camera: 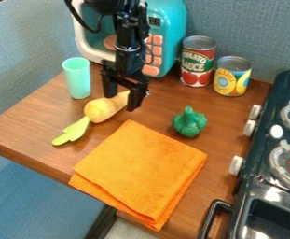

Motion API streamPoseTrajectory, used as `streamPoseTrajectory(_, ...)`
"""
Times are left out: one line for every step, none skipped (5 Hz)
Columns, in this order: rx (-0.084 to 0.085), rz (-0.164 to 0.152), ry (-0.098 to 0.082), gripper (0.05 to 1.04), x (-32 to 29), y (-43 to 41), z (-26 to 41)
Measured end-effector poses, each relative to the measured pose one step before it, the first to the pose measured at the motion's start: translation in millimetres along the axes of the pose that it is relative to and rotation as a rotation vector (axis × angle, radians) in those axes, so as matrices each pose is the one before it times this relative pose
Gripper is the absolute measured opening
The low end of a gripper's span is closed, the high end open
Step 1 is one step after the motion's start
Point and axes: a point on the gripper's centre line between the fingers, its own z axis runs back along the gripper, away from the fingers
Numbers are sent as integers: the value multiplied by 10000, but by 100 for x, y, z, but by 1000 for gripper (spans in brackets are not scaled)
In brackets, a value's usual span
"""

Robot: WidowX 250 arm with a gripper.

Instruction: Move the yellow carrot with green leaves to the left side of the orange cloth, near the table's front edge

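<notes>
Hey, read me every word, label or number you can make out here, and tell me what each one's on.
"TOMATO SAUCE": on the red-and-green can.
Yellow-and-blue can: has lettering, too blurred to read for certain.
Small dark display on the teal toy microwave: has digits, too blurred to read.
</notes>
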Motion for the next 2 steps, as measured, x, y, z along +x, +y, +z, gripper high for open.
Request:
streamPoseTrajectory(142, 136, 214, 950, -135, 805, -643)
streamPoseTrajectory(-114, 254, 248, 702, -511, 1136, -970)
